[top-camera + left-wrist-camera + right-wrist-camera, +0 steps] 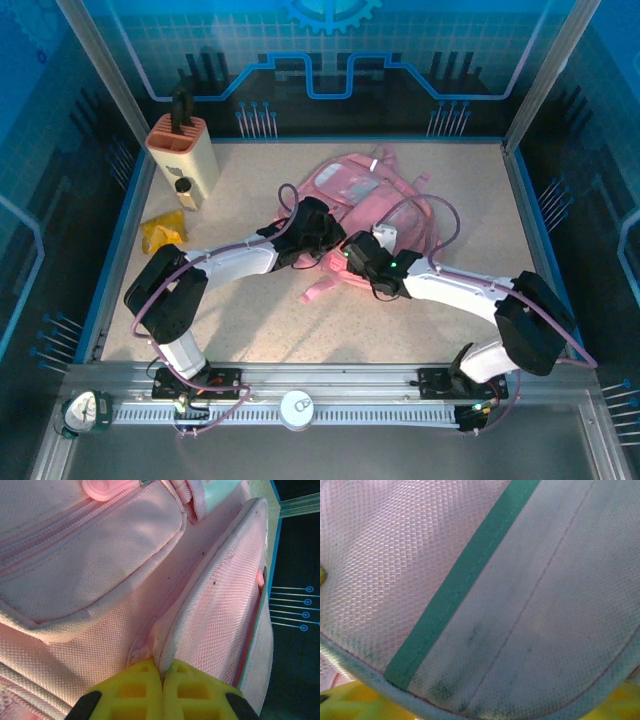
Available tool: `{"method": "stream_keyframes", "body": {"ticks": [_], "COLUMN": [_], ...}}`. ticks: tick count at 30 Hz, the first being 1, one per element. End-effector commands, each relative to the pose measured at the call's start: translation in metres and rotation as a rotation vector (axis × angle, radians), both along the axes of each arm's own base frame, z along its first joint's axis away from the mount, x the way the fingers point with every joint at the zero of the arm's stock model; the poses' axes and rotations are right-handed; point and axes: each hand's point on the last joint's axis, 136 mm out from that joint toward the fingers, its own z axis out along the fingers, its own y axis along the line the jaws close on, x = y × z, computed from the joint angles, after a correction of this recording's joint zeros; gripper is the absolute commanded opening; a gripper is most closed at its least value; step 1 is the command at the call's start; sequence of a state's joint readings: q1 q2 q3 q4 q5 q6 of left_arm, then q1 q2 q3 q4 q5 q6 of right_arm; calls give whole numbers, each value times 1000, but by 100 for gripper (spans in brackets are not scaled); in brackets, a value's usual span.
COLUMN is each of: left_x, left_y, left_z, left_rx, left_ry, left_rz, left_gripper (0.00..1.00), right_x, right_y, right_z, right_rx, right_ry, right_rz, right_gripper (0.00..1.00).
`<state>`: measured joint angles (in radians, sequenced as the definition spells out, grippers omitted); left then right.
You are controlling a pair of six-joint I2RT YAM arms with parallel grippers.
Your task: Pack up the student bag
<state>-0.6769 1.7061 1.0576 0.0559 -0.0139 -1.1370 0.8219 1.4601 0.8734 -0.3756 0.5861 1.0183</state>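
Closest to us, a grey metal rail (400,385) runs along the near edge of the table. A small white round disc (297,408) sits on it. The white and black left arm (235,262) and the right arm (455,290) are bolted to this rail. Both bend in toward the middle of the speckled beige table (250,330).

The left gripper (162,679) has its two yellow fingers (137,690) squeezed tight together. A folded edge of the big soft pink cloth backpack (350,185) runs down between them, so it is pinching the backpack. Just past the fingers there is a pink net pocket (220,615) on one side and a puffy zip pocket (85,565) on the other.

The right gripper (362,252) is pressed against the near side of the backpack, just beside the left gripper. In its own camera, pink net cloth and pale cloth with a green stripe (465,585) lie over its yellow fingers (355,702). This gripper is still open, not clamped.

The backpack lies flat in the middle of the table. One pink strap (320,292) sticks out toward the near side.

Farther back on the left lies a small crinkly yellow packet (163,230), well apart from the backpack. Behind it, near the far left corner, is a beige box-shaped holder with a reddish-brown top (185,155).
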Motion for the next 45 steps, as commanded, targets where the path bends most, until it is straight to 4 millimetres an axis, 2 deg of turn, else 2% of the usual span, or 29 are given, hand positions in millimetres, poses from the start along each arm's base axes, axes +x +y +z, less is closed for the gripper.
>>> {"method": "stream_keyframes", "body": {"ticks": [1, 6, 11, 13, 16, 21, 28, 32, 36, 41, 45], "left_x": [2, 3, 3, 3, 4, 3, 3, 6, 14, 22, 34], "left_y": [7, 8, 11, 11, 11, 12, 12, 24, 46, 67, 75], "left_z": [24, 21, 19, 20, 20, 23, 21, 19, 17, 6, 0], "left_rx": [-4, -6, -5, -6, -6, -3, 8, 34, 71, 125, 140], "left_ry": [-68, -62, -59, -60, -61, -62, -63, -58, -62, -45, -36], "left_rz": [-2, 1, 7, 8, 9, 13, 7, 9, -10, -52, -76], "left_gripper": [0, 0, 0, 0, 0, 0, 0, 0, 0, 0, 0], "right_x": [5, -8, -14, -11, -4, -1, 0, 0, -4, -5, -7], "right_y": [-23, -43, -52, -47, -29, -12, -24, -31, -44, -69, -60], "right_z": [10, 11, 17, 16, 13, 1, -4, -1, -3, -7, -5], "right_rx": [-87, -162, -223, -210, -164, -110, -124, -156, -195, -158, -139], "right_ry": [-35, -69, -71, -77, -73, -37, -27, -32, -9, 42, 45], "right_rz": [-60, -17, 55, 95, 176, 223, 204, 247, 283, 250, 333], "right_gripper": [59, 44, 38, 36, 34, 24, 15, 6, 0, 0, 0]}}
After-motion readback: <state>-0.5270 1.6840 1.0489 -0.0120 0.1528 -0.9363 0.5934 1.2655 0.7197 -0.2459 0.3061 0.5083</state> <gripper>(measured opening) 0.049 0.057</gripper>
